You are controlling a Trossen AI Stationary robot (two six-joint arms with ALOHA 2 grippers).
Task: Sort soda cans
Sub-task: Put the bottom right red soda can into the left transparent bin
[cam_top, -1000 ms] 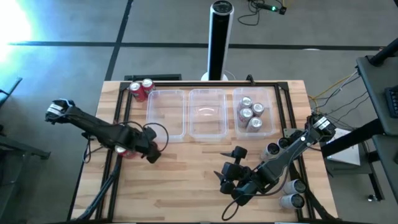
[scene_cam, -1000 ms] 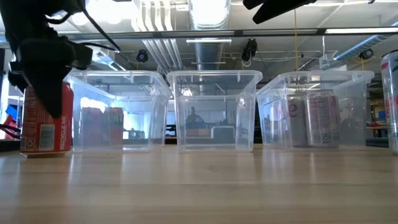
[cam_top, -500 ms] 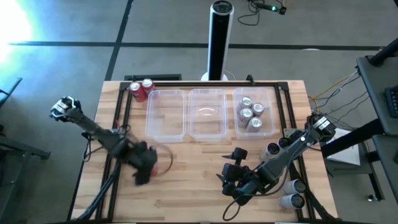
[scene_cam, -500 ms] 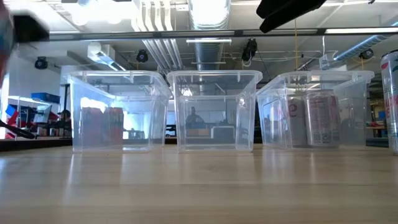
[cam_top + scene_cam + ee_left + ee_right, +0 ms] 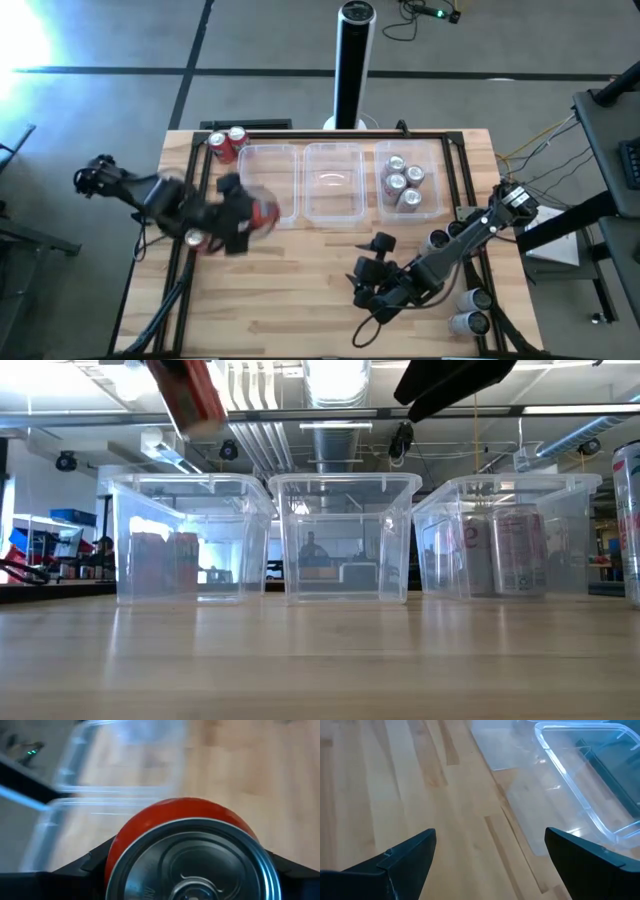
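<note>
- One red can (image 5: 262, 211) is sitting clamped in the left gripper (image 5: 243, 216), lifted off the table beside the left tub (image 5: 268, 185).
- Right gripper (image 5: 374, 266) is hovering over bare wood, jaws spread wide, holding nothing.

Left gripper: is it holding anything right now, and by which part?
Yes. The left gripper holds a red can by its sides, lifted near the left tub. The right gripper is empty.

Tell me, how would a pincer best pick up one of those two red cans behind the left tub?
Probably from above, closing on the round side wall just below the top. The red cans stand upright, side by side beside the left tub, so the fingers should take the sides away from the neighbour. The left pincer holds another.
</note>
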